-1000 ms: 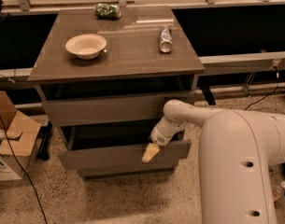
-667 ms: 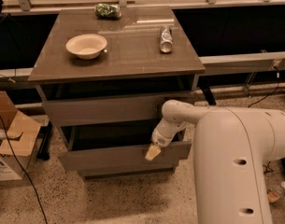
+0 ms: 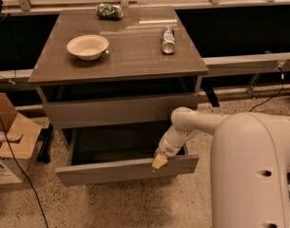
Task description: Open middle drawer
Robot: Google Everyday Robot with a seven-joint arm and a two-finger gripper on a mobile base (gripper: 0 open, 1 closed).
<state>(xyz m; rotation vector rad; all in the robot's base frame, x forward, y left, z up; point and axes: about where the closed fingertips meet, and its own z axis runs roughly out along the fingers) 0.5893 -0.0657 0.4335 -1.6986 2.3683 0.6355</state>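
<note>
- The middle drawer (image 3: pixel 111 171) now stands well out of the cabinet, its slab front nearer the camera than a second ago and its dark interior showing behind it.
- The end effector (image 3: pixel 159 161) sits at the top edge of that front, right of centre, its cream tip against the edge. I cannot tell whether it is open or closed, or whether it has a true grip on the panel.
- The white arm (image 3: pixel 192 122) reaches in from the right, bent down over the drawer's right end.
- The top drawer (image 3: pixel 116 110) above is closed, its front flush with the cabinet.
- On the bench (image 3: pixel 130 56) a pale bowl (image 3: pixel 87 46) rests left of centre and a can (image 3: pixel 168 39) lies on its side to the right, well apart. Neither has shifted with the pull.
- Judgement: the opening is mostly done. What remains is perhaps a little more travel, then letting go without nudging the front back in.
</note>
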